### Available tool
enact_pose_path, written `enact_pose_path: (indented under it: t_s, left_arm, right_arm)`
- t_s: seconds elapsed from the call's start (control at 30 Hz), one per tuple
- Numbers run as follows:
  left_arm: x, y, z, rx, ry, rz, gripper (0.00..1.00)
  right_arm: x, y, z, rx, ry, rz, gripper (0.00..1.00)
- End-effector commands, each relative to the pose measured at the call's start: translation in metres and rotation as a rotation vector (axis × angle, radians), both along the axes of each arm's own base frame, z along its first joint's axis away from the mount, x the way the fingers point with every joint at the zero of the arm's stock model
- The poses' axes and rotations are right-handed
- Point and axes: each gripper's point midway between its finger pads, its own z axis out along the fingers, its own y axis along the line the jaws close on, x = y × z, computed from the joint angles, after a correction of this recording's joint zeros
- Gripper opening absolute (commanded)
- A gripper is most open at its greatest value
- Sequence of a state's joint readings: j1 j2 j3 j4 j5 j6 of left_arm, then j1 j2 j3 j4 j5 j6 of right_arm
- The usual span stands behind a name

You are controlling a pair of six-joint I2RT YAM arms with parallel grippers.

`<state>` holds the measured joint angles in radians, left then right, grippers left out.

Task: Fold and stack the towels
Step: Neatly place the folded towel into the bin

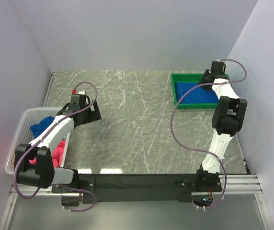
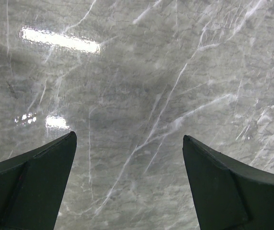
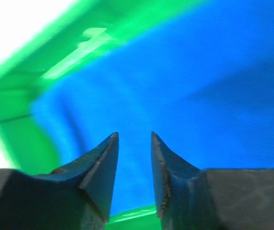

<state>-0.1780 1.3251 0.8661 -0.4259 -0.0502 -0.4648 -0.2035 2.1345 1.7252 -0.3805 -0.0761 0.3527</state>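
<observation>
Folded blue towel (image 1: 194,94) lies in the green tray (image 1: 175,93) at 2 o'clock in the top view, beneath the right gripper (image 1: 205,81), while crumpled towels (image 1: 41,128) wait in the white basket (image 1: 31,111) at 8 o'clock near the left gripper (image 1: 95,113). Left wrist: jaws wide apart over the marble table (image 2: 151,72), likely ready for the next towel. Right wrist: jaws barely parted, empty, just above the stack's first piece.

Bright overhead glare on tabletop (image 2: 142,96); right wrist view blurred.

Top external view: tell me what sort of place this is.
Probably a robot test cell, not a home: plain white walls box in a grey marble-pattern tabletop, with a white plastic laundry basket and a green plastic bin holding a blue towel.
</observation>
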Motion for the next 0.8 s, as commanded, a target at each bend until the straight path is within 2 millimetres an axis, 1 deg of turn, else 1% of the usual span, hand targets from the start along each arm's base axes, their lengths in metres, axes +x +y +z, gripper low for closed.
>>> enact_pose_path:
  t_s: [0.0,0.07,0.1,0.13,0.2,0.27,0.3,0.37,0.4,0.43,0.53,0.77]
  left_arm:
    - [0.014,0.0,0.024,-0.004,-0.083,-0.002,0.98]
    - [0.014,-0.001,0.026,-0.007,-0.09,-0.004,0.98]
    - [0.014,0.0,0.026,-0.006,-0.089,-0.003,0.98]
    - [0.014,-0.001,0.028,-0.008,-0.094,-0.004,0.98]
    - [0.014,0.0,0.029,-0.009,-0.099,-0.002,0.98]
    - [0.013,-0.001,0.03,-0.013,-0.101,-0.004,0.98]
    - [0.013,-0.001,0.03,-0.012,-0.102,-0.006,0.98]
    - [0.013,-0.002,0.032,-0.017,-0.105,-0.008,0.98]
    - [0.013,-0.002,0.032,-0.018,-0.107,-0.009,0.98]
    - [0.013,-0.002,0.032,-0.018,-0.107,-0.011,0.98]
    - [0.012,-0.003,0.033,-0.02,-0.108,-0.012,0.98]
    - [0.012,-0.003,0.034,-0.024,-0.112,-0.015,0.98]
  right_arm:
    - [0.022,0.05,0.048,0.025,-0.146,0.129,0.36]
    - [0.027,0.065,0.048,0.047,-0.145,0.139,0.29]
    - [0.029,0.076,0.041,0.06,-0.135,0.151,0.25]
    - [0.03,0.08,0.037,0.079,-0.13,0.139,0.2]
    - [0.033,0.088,0.027,0.098,-0.119,0.134,0.13]
    - [0.034,0.091,0.021,0.121,-0.108,0.115,0.12]
    - [0.034,0.094,0.014,0.131,-0.095,0.112,0.12]
    - [0.035,0.1,0.009,0.149,-0.084,0.123,0.12]
    - [0.034,0.102,0.001,0.154,-0.06,0.122,0.11]
    - [0.034,0.104,-0.001,0.153,-0.054,0.124,0.11]
    - [0.03,0.103,-0.012,0.145,-0.031,0.105,0.11]
    - [0.026,0.109,-0.016,0.163,0.0,0.104,0.1]
